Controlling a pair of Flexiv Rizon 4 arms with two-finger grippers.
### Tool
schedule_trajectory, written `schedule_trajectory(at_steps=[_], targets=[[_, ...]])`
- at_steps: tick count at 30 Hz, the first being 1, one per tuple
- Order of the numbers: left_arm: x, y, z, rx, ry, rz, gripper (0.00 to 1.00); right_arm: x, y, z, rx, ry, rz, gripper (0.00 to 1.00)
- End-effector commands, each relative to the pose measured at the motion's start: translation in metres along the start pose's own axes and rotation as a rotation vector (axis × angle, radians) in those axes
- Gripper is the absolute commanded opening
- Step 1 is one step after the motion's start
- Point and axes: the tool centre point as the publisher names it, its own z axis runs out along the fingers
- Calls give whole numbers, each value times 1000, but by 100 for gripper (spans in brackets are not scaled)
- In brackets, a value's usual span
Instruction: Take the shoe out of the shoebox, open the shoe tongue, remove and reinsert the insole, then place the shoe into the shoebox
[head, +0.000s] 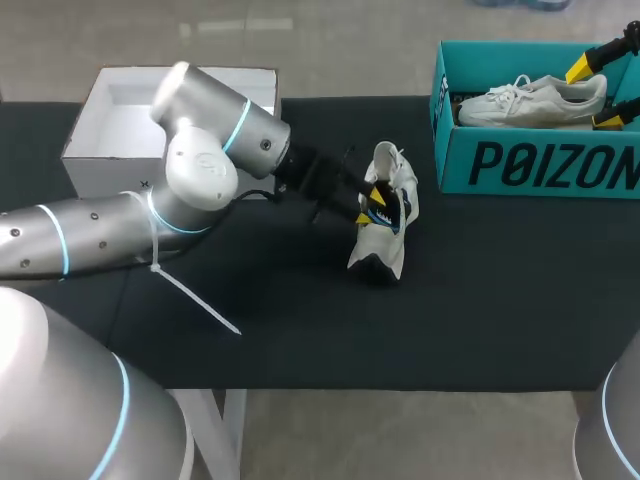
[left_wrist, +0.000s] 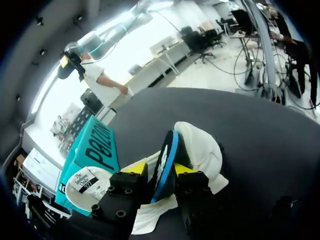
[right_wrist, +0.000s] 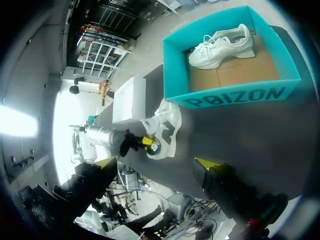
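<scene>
**Two-arm shoe handling, one moment.** A black cloth-covered table (head: 500, 300) carries two boxes and two shoes.

(a) One teal cardboard shoebox (head: 540, 165), open at the top, is the landmark for all positions here.

(b) One white lace-up sneaker (head: 530, 100) sits upright inside the teal shoebox, against the box's far wall. The brown cardboard floor beside it is bare.

(c) A second white sneaker (head: 383, 250) stands outside the teal shoebox on the table. It is near the box's left end and nearer the robot than the box. It does not touch the box, and its opening is turned toward the left arm.

(d) One black foam insole with a bright blue edge (left_wrist: 164, 165) stands on edge at that shoe's opening. How much of it sits inside the shoe cannot be told.

(e) The left gripper (head: 372, 205) has the insole between its fingers. One yellow tip is on each side of it.

(f) The right gripper (right_wrist: 155, 164) hangs above the teal shoebox's right end. Its two fingers are spread wide and hold nothing.

(g) One white rectangular cardboard box (head: 90, 140), also open at the top, sits well to the left of the teal shoebox. The left arm (head: 200, 170) lies between the two boxes.
</scene>
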Motion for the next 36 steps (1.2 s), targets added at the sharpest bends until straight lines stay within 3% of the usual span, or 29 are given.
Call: schedule_trajectory(at_steps=[1, 2, 8, 11, 22, 28, 29, 31, 32, 33, 34, 35, 36], targets=[[4, -13, -9, -12, 16, 29, 16, 0, -1, 0, 0, -4, 1, 100], [4, -14, -9, -18, 20, 38, 0, 0, -1, 0, 0, -4, 1, 100], [0, -13, -1, -12, 24, 55, 0, 0, -1, 0, 0, -4, 1, 100], [0, -5, 6, -45, 42, 74, 0, 0, -1, 0, 0, -4, 1, 100], [-2, 27, 13, -43, -6, -2, 0, 0, -1, 0, 0, -4, 1, 100], [2, 5, 9, 39, 11, -41, 0, 0, -1, 0, 0, -4, 1, 100], [1, 0, 7, 42, 12, -39, 7, 0, -1, 0, 0, -4, 1, 100], [0, -9, 2, 50, 13, -29, 57, 0, -1, 0, 0, -4, 1, 100], [-1, -12, 0, 53, 13, -29, 74, 0, -1, 0, 0, -4, 1, 100], [-2, -14, -2, 50, 23, -28, 78, 0, -1, 0, 0, -4, 1, 100], [-3, -16, -3, 39, 31, -14, 69, 0, -1, 0, 0, -4, 1, 100], [-3, -16, -4, 27, 37, -8, 50, 0, -1, 0, 0, -4, 1, 100], [-4, -16, -4, 23, 43, -8, 38, 0, -1, 0, 0, -4, 1, 100]])
